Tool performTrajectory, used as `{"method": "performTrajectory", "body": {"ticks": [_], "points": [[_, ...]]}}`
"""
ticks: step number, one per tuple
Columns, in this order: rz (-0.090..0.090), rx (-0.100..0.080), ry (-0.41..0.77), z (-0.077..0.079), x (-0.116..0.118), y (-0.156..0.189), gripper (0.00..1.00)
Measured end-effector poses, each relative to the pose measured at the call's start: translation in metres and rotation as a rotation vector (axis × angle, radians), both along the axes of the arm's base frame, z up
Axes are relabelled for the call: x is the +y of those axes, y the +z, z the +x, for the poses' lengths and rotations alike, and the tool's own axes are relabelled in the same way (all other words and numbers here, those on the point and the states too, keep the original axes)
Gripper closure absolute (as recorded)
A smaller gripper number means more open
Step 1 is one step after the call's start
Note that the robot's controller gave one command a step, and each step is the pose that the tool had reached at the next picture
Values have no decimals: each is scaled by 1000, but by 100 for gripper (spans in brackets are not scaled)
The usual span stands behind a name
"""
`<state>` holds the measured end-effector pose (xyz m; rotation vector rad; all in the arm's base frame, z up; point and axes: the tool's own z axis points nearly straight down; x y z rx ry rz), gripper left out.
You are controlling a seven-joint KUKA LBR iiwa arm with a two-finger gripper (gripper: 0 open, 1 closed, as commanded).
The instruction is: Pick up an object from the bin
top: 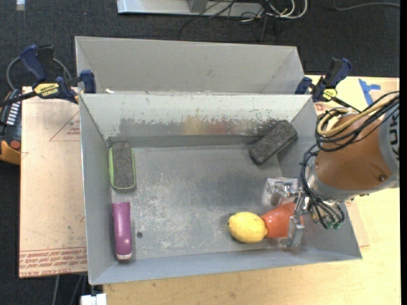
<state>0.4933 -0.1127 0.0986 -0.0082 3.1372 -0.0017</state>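
My gripper (290, 212) is low in the bin's near right corner. Its two metal fingers stand either side of a red round fruit (277, 222), like a tomato, and are shut on it. The fruit rests on the bin floor. A yellow lemon (247, 227) lies just left of the red fruit and touches it. A dark grey block (273, 142) leans against the back wall, up and to the left of the gripper.
A green-rimmed grey scrubber (122, 165) lies along the left wall, with a purple and pink oblong object (122, 229) below it. The orange-covered arm and its cables hang over the bin's right wall.
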Motion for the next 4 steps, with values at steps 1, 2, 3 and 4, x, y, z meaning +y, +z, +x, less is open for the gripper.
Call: {"method": "performTrajectory", "body": {"ticks": [1, 2, 3, 4], "points": [[9, 3, -344, -3, 87, -30, 0], [4, -4, 159, -9, 37, -28, 100], [4, -4, 159, -9, 37, -28, 100], [4, -2, 158, -10, 37, -27, 100]]}}
